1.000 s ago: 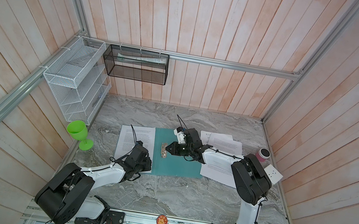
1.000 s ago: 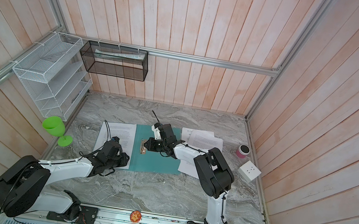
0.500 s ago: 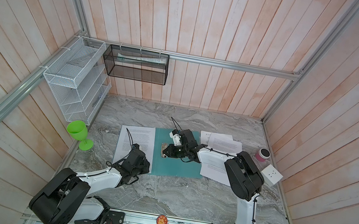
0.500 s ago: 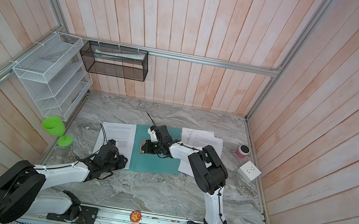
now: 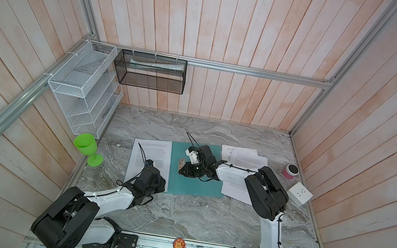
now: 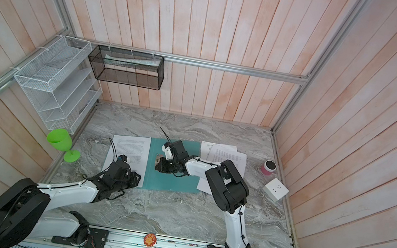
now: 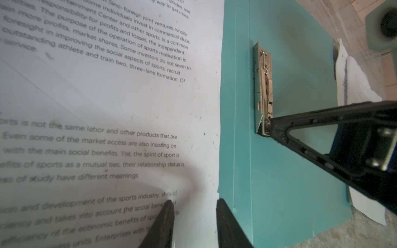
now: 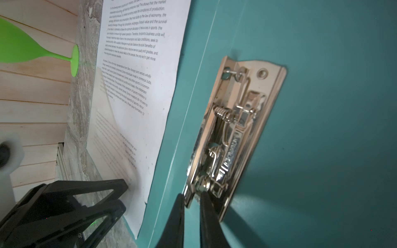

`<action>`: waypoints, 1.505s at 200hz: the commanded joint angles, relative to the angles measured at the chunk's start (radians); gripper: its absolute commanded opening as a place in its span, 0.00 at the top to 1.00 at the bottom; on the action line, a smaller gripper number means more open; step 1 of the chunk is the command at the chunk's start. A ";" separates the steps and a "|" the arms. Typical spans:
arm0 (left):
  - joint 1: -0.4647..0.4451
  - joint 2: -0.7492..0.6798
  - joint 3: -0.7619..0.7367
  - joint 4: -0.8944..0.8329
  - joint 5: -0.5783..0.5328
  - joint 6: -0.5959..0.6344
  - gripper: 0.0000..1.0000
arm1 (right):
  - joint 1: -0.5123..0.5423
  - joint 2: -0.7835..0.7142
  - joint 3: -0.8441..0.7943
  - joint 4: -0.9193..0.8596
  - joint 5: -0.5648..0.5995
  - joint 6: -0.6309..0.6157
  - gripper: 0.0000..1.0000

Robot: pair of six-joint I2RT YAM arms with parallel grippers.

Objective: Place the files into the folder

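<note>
Teal card, thin and light: the folder (image 5: pixel 197 185) lies open in the middle of the desk (image 5: pixel 189 217). Its metal clip (image 8: pixel 234 133) sits near the left edge of the teal.

The right hand (image 8: pixel 193 201) is clenched on the clip's near end, the narrow tips nipping just a small nub of metal. That looks like the weak point to me. If the sprung lever is pulled at an angle it may slip out and snap back down. Or the whole folder may lift or skid with it, since nothing seems to pin the cover.

One of the files (image 5: pixel 150 155) lies just left of the clip, its edge over the teal. The others (image 5: pixel 246 158) are fanned at the folder's right edge, partly under the right arm.

The left hand (image 7: pixel 194 212) is released, jaws a little apart, tips down on the sheet's lower right corner. A push from there without the clip raised would likely buckle the paper against it.
</note>
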 commanded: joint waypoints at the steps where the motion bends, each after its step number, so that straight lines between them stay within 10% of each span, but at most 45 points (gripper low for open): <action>1: 0.003 0.001 -0.030 -0.037 0.012 -0.012 0.64 | 0.008 0.032 0.027 -0.004 -0.020 -0.006 0.87; 187: 0.003 0.039 -0.034 -0.025 0.012 -0.003 0.70 | -0.011 0.062 0.047 -0.039 -0.013 0.022 1.00; 252: 0.003 0.072 -0.021 -0.041 0.000 -0.015 0.71 | -0.037 0.082 0.046 -0.220 0.119 0.017 1.00; 301: 0.019 0.120 -0.009 -0.063 -0.007 -0.047 0.73 | 0.005 0.157 0.093 -0.442 0.440 -0.082 1.00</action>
